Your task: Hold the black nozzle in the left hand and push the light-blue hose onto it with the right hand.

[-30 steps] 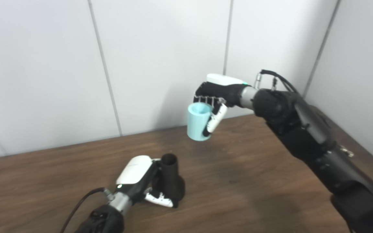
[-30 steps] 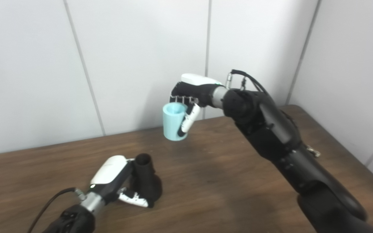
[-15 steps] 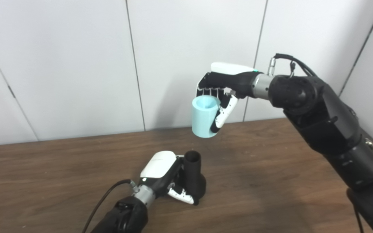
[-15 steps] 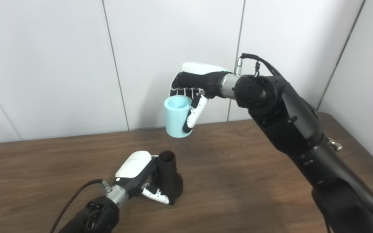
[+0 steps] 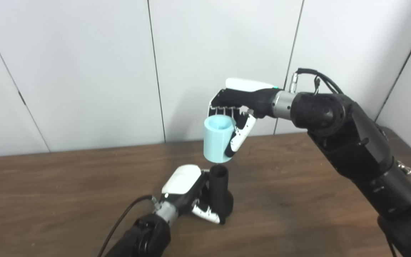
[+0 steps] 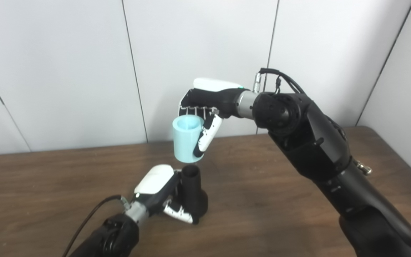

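Note:
The black nozzle (image 5: pixel 221 192) stands upright on the wooden table (image 5: pixel 298 200), open end up. My left hand (image 5: pixel 187 192) is shut on its lower body. My right hand (image 5: pixel 236 107) is shut on the light-blue hose (image 5: pixel 218 140), a short wide cylinder held upright in the air. The hose's lower rim hangs just above the nozzle's top, nearly in line with it, with a small gap or bare contact. In the right eye view the hose (image 6: pixel 187 140) sits directly over the nozzle (image 6: pixel 192 191).
White wall panels (image 5: pixel 84 71) stand right behind the table's far edge. The right forearm (image 5: pixel 355 157) stretches over the table's right side. A black cable (image 5: pixel 127 214) runs from the left wrist toward the bottom edge.
The camera has shifted, so the whole scene sits differently. My right hand has brought the hose left, from the right of the nozzle to just over its top. The left hand keeps its hold.

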`<state>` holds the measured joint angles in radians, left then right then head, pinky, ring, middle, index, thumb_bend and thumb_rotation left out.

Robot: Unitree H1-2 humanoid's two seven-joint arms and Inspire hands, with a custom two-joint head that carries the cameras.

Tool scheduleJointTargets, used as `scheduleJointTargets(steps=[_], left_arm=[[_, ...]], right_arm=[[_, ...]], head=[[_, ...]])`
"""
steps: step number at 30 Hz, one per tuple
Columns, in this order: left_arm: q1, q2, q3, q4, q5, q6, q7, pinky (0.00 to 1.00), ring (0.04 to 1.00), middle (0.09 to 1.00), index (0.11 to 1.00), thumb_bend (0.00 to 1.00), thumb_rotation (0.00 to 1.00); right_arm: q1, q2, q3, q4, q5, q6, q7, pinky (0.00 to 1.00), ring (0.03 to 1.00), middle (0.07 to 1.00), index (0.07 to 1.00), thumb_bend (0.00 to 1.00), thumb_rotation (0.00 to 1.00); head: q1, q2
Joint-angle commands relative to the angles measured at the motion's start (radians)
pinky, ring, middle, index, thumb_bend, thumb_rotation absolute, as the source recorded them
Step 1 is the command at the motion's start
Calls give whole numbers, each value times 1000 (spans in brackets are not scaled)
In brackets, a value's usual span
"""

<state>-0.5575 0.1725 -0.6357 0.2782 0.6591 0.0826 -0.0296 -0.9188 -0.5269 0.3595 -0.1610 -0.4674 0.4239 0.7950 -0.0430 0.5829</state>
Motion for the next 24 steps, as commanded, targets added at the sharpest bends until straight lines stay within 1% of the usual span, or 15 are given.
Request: scheduleJointTargets(steps=[1,9,12,24], left_arm=[[67,16,-67,76,52,96,-171,345,437,453,496,526,0],[67,15,-64,57,46,114,-190,399,465,481,484,526,0],[65,18,-66,50,49,117,-194,410,468,484,483,526,0],[70,32,-66,18,58,139,-214,382,443,470,488,527,0]], right_arm=[[-48,-15,-15,-41,-14,4,-9,364,428,492,503,519,0],[-11,-9,1,-21,-1,-21,-9,369,428,485,509,518,0],[3,-5,5,-12,1,-20,-13,368,433,481,510,519,0],[33,1,11,-1,-5,-23,-24,371,429,488,509,518,0]], head=[[0,2],[10,15],[14,20],[20,34]])
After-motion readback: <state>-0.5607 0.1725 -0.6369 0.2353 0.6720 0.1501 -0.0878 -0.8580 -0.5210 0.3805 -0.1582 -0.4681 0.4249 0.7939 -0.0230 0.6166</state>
